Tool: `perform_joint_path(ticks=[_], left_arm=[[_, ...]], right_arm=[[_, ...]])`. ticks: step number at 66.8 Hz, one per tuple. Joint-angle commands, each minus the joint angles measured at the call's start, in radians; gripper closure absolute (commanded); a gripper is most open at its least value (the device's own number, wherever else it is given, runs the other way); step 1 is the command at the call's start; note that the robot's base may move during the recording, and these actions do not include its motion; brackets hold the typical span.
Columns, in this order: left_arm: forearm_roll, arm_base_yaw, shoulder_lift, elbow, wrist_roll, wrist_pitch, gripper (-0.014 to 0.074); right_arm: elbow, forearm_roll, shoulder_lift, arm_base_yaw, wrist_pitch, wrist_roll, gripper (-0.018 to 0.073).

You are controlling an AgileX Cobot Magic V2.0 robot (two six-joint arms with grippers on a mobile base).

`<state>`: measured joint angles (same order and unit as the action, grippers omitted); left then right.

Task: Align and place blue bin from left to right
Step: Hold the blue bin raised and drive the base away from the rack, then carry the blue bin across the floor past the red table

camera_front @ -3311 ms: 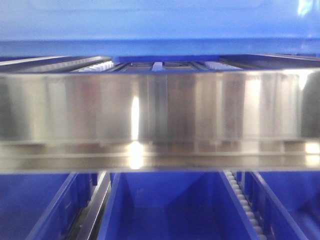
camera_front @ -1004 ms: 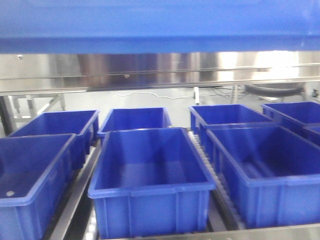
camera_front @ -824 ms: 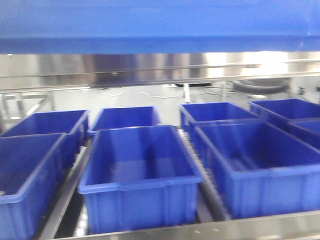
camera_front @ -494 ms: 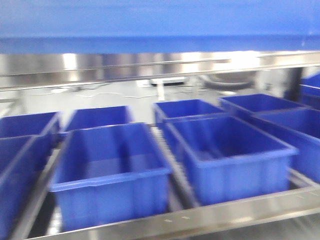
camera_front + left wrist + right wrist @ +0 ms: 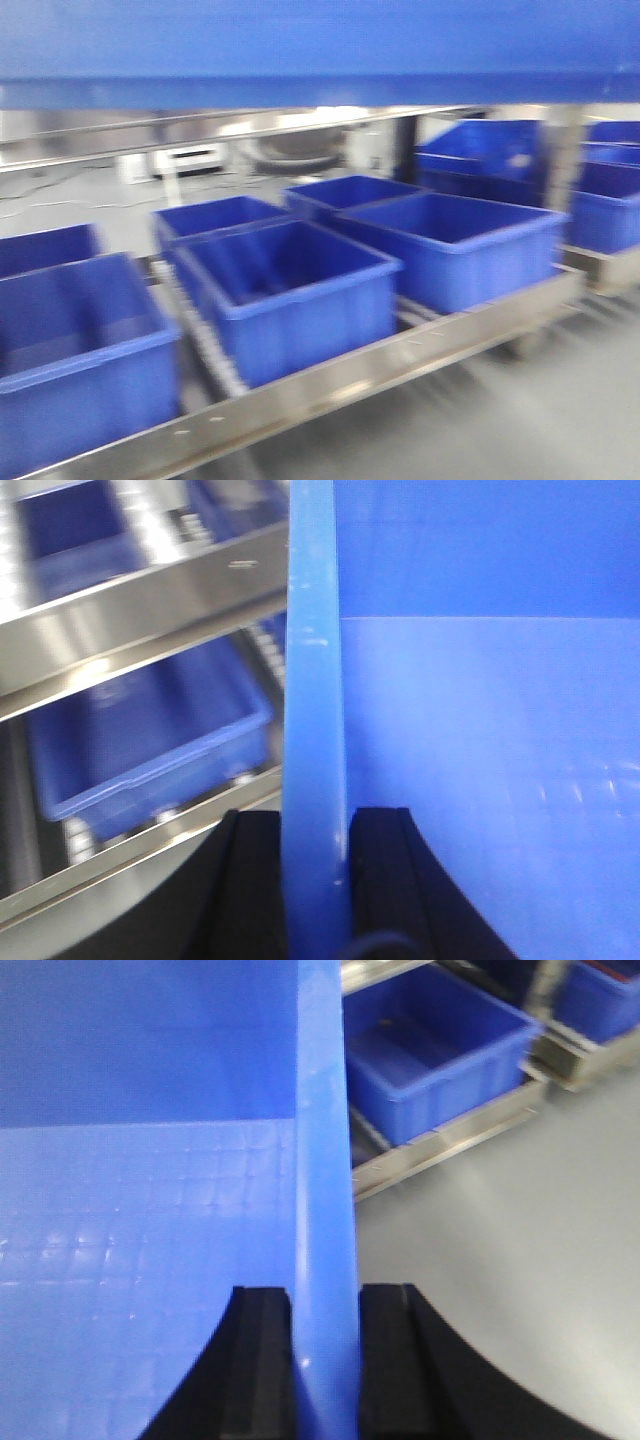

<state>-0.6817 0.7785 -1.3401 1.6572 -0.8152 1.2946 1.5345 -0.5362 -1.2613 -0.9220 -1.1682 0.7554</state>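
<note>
Since my left pincer point(image 5: 318, 825) and right pincer point(image 5: 325, 1305) each clamp only one thin wall of the bin point(image 5: 320, 40), I judge that an uneven pull could twist it loose and drop it on the crates point(image 5: 290, 290) at 6 o'clock. The front view shows the bin as a band at 12 o'clock above the blurred rack point(image 5: 330, 385). Only the wrist views show the grips.
</note>
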Motion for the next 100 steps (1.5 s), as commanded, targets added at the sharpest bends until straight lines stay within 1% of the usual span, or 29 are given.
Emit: perform_joint_path(ticks=[1, 100], left_arm=[[-0.031, 0.011, 0.009, 0.011, -0.007, -0.073, 0.0707], [-0.031, 0.011, 0.009, 0.011, -0.007, -0.073, 0.0707]], right_arm=[[0.01, -0.032, 0.016, -0.008, 0.078, -0.003, 0.0637], [0.01, -0.032, 0.016, -0.008, 0.078, -0.003, 0.0637]])
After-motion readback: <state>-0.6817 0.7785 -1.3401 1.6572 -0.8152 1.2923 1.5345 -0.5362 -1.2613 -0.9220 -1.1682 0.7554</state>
